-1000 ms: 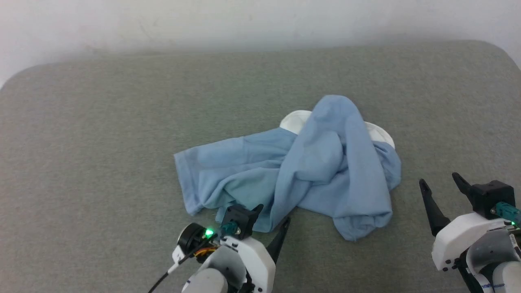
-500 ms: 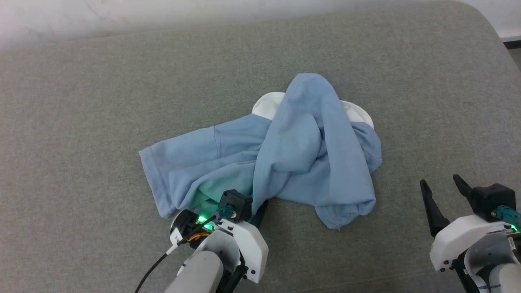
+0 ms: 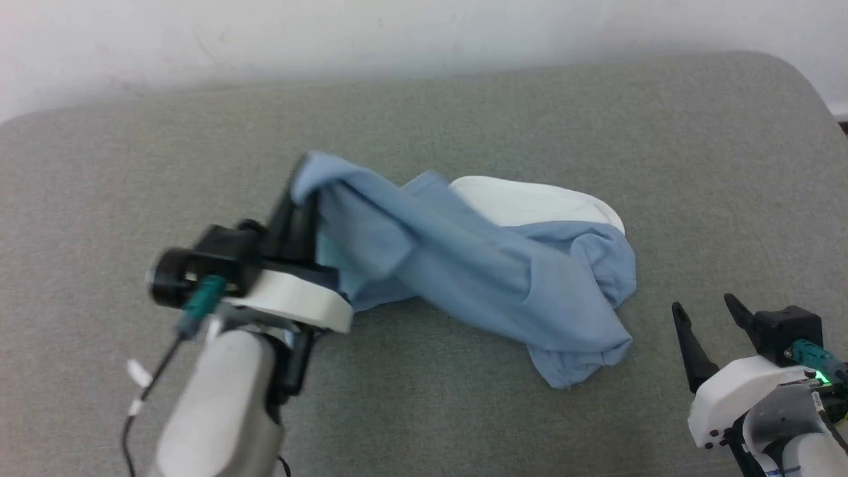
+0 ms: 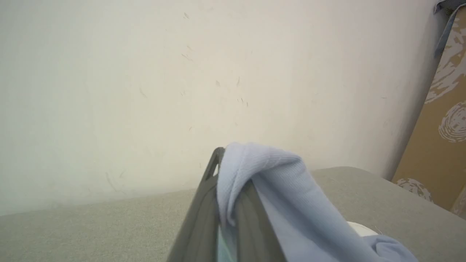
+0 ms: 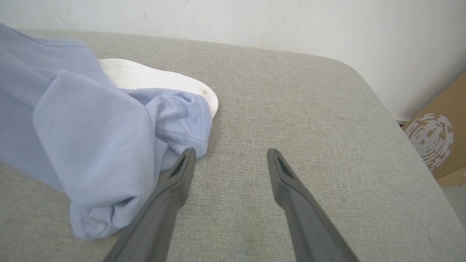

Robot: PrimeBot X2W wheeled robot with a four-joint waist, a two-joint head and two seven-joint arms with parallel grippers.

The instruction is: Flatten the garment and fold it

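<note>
A grey fabric-covered surface (image 3: 464, 112) is shown, with a pale wall (image 3: 397, 33) beyond the garment (image 3: 477, 265) and a patterned brown board (image 4: 447, 109) at the wall's far end. The crumpled light blue garment is spread mid-surface. Its left end is pinched and held raised by the closed left gripper (image 3: 299, 182). Near the garment's right end, the right gripper (image 3: 702, 303) is held wide open, with nothing grasped.

Head overhead, wrists low, sharing garment (image 3: 477, 265)
</note>
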